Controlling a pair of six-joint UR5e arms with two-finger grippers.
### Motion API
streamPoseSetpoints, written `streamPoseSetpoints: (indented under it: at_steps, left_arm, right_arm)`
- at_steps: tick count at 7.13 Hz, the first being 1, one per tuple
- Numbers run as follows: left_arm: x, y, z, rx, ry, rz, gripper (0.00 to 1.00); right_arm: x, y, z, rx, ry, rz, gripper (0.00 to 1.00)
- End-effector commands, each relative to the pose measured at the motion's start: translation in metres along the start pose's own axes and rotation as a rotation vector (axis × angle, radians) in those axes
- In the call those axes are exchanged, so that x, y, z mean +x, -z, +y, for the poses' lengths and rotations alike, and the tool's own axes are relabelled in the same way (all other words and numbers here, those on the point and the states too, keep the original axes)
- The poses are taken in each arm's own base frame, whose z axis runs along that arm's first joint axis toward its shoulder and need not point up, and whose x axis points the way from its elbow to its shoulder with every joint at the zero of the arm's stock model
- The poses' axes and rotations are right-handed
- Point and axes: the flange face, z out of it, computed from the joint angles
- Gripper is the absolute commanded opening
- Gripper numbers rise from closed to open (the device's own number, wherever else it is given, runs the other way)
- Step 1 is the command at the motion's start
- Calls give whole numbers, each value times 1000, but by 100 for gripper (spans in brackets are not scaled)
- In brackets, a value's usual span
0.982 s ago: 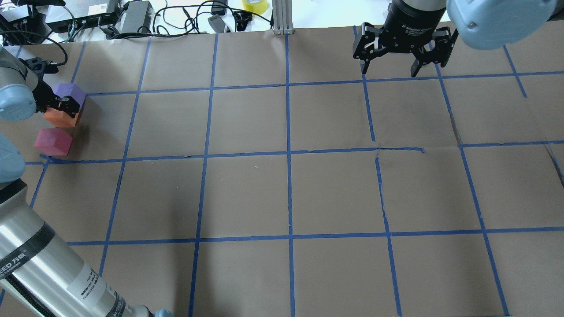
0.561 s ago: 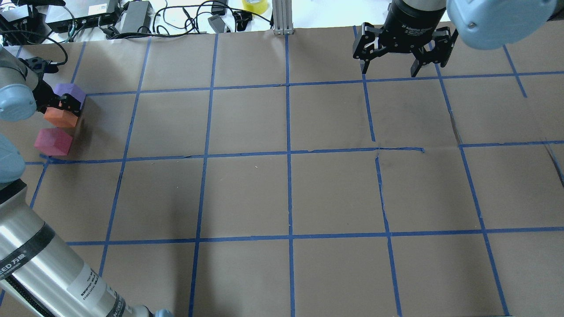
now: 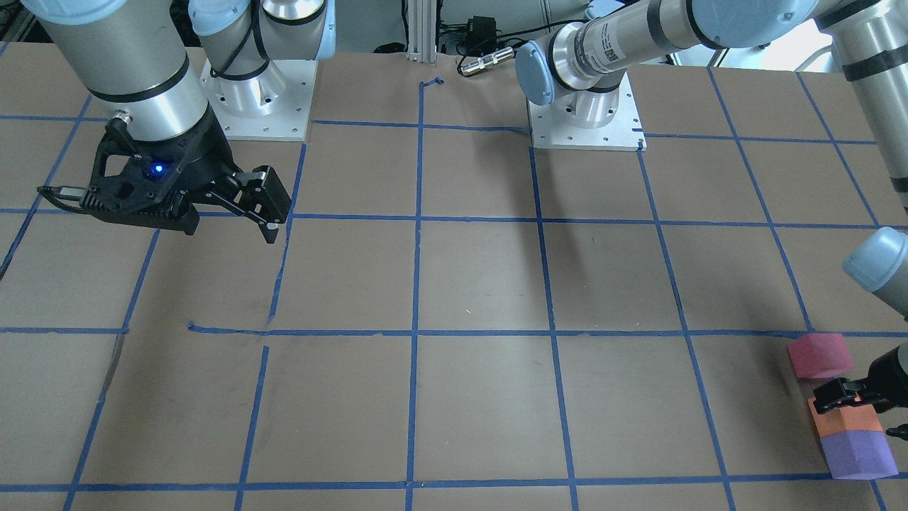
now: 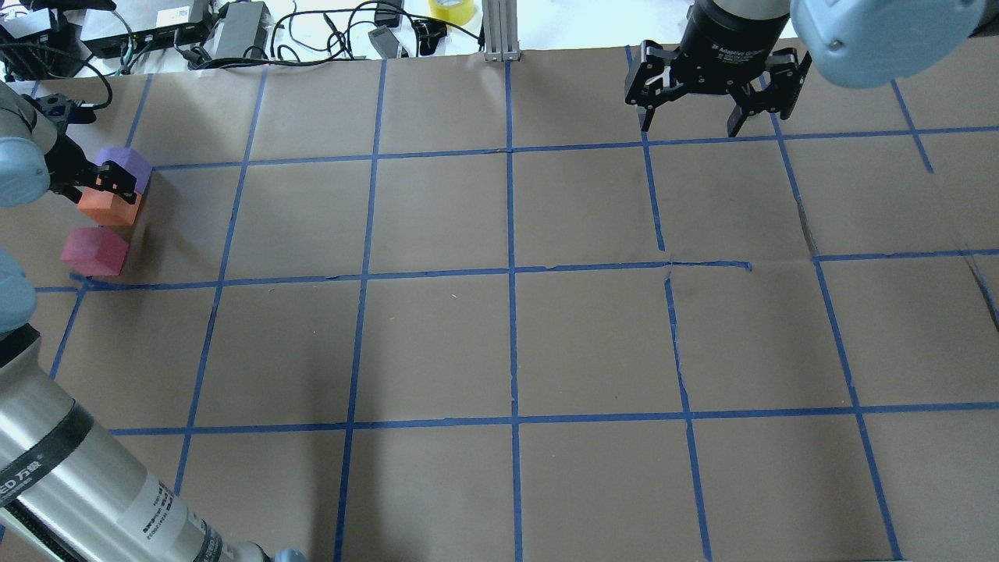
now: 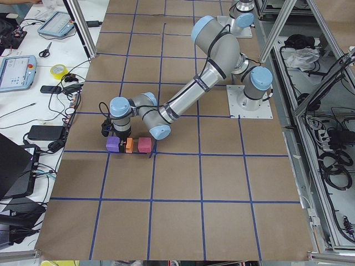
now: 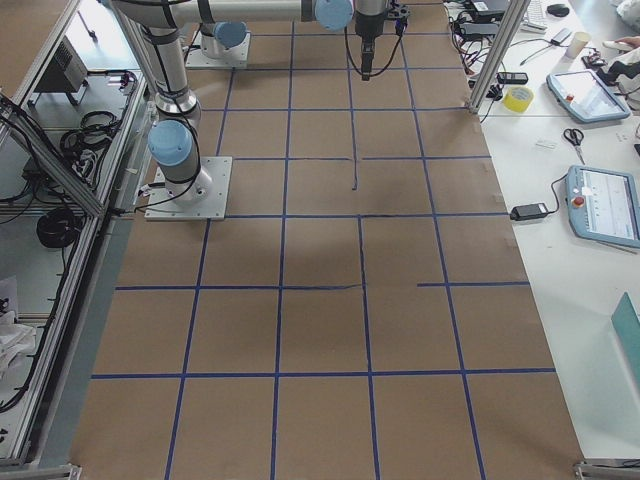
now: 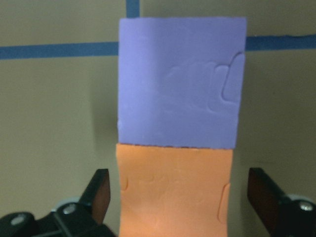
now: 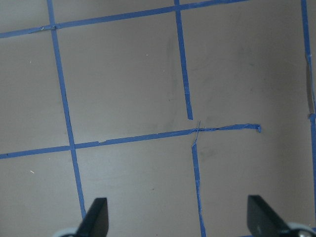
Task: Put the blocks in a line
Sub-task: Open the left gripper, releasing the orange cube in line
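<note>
Three blocks lie in a row at the table's far left: purple (image 4: 125, 162), orange (image 4: 109, 208) and pinkish-red (image 4: 95, 251). Purple and orange touch; the pinkish-red one lies a small gap away. They also show in the front view as purple (image 3: 858, 455), orange (image 3: 848, 421) and pinkish-red (image 3: 819, 355). My left gripper (image 4: 94, 186) is open and straddles the orange block (image 7: 175, 192), with a gap on each side of it. The purple block (image 7: 180, 84) lies just beyond. My right gripper (image 4: 710, 117) is open and empty, far from the blocks.
Brown paper with a blue tape grid (image 4: 511, 269) covers the table. Cables, power bricks and a yellow tape roll (image 4: 451, 9) lie beyond the far edge. The blocks sit close to the table's left end (image 5: 83, 149).
My left arm and gripper have shifted slightly toward the left and far edge over the orange block. The blocks and the right arm have not moved.
</note>
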Motion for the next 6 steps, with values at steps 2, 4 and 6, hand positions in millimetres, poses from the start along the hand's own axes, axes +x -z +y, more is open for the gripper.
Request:
streamPoseSetpoints:
  at_steps: [2, 4, 6]
  left_arm:
    - [-4, 74, 9, 19, 6, -26, 100]
    - [12, 127, 25, 3, -6, -17, 100]
    - [75, 176, 46, -38, -49, 34, 100]
  right_arm:
    - [0, 0, 0, 1, 0, 0, 100]
    - [0, 0, 0, 2, 0, 0, 100]
    - [0, 0, 0, 1, 3, 0, 100]
